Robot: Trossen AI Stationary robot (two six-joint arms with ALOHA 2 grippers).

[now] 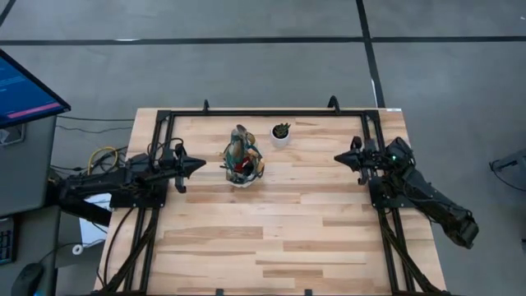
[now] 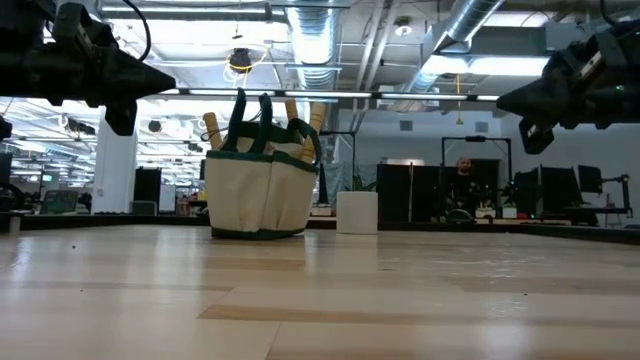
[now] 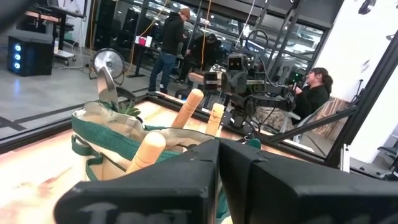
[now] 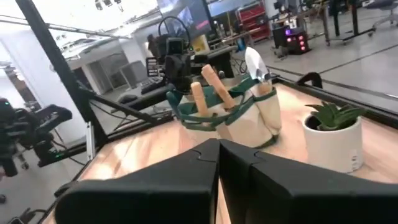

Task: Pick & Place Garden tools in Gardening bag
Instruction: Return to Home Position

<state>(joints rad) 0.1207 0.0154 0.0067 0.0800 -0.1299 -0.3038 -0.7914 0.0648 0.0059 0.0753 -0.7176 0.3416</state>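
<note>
Left gripper [image 1: 200, 165] and right gripper [image 1: 338, 157] clenched, empty; bag [image 1: 243, 160] between them looks soft; you should grasp its handles [image 2: 252, 115].

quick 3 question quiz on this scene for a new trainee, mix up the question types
1. True or false: the white pot stands inside the gardening bag.
2. Where are the wooden-handled tools? A: in the gardening bag, handles sticking up. B: in the white pot. C: lying beside the white pot.
3. Fill in: the left gripper and the right gripper are both ____, holding nothing.
Key: 1 false, the pot stands beside the bag; 2 A; 3 shut.
</note>
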